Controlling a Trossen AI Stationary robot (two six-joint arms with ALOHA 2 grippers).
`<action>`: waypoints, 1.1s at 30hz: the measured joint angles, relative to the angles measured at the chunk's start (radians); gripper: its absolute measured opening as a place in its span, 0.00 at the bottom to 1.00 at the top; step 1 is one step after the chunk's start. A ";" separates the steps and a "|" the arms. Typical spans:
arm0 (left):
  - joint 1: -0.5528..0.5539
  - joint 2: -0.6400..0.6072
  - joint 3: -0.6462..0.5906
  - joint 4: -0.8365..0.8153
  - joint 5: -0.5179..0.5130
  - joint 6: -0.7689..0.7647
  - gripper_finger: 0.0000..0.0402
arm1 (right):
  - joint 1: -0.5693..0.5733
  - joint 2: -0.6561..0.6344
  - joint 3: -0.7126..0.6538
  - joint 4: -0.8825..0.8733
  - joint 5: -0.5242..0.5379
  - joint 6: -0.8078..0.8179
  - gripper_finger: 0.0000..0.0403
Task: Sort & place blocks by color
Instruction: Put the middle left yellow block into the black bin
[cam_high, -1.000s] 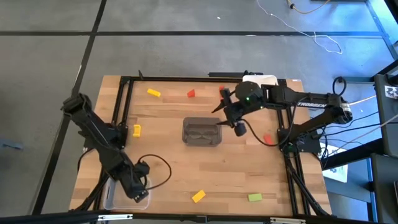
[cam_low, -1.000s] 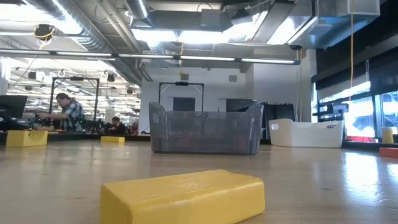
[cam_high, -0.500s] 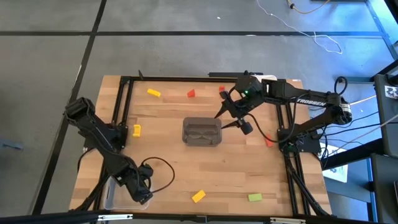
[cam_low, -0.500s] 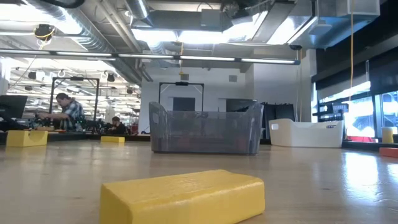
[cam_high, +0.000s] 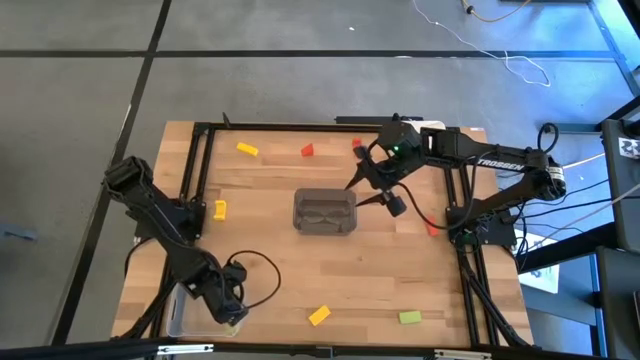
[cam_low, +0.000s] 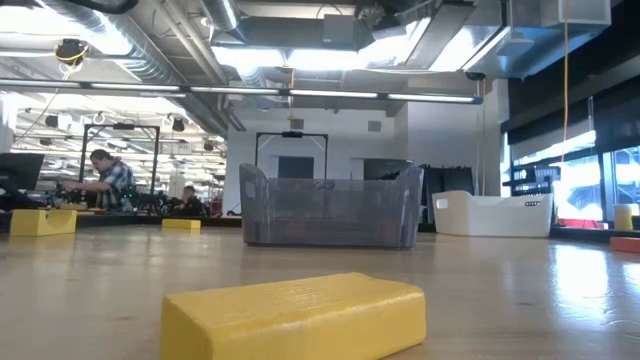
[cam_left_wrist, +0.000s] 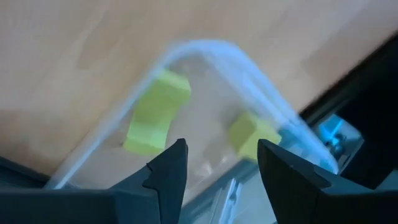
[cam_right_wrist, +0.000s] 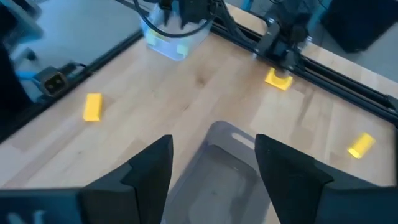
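Looking across the bench (cam_high: 300, 270) from its near edge: the left gripper (cam_high: 230, 312) hangs over the clear bin (cam_high: 180, 312) at the near left corner, jaws spread with nothing between them. The left wrist view shows two light green blocks (cam_left_wrist: 155, 112) lying loose in that bin, the longer one with its long axis running roughly along the bin wall, the other (cam_left_wrist: 252, 134) close to the rounded corner. Whether they touch the wall, I can't tell.

Next out on the bench, a yellow block (cam_high: 319, 315) lies near the front edge, long axis on a diagonal, and it fills the foreground of the low view (cam_low: 295, 315). Just to its right is a green block (cam_high: 410, 318), long axis across the bench.

In the middle sits the grey bin (cam_high: 324, 212). Over at the left frame rail a small yellow block (cam_high: 220, 209) lies with its long axis pointing near-to-far. A red block (cam_high: 431, 224) is off to the right of the grey bin.

The right gripper (cam_high: 366, 190) hovers just beside the grey bin's right end, fingers spread wide and empty.

Farthest back: another yellow block (cam_high: 247, 149) lying slightly diagonal, and a red block (cam_high: 308, 150) to its right.
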 joint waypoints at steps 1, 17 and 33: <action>0.006 -0.005 0.000 -0.004 -0.025 -0.008 0.46 | 0.000 0.000 0.000 -0.001 0.023 0.000 0.57; 0.245 -0.348 0.000 -0.191 -0.400 -0.007 0.46 | -0.015 0.000 0.000 -0.069 0.263 0.211 0.57; 0.512 -0.443 0.000 -0.643 -0.197 -0.287 0.45 | -0.030 0.000 0.000 -0.087 0.264 0.284 0.57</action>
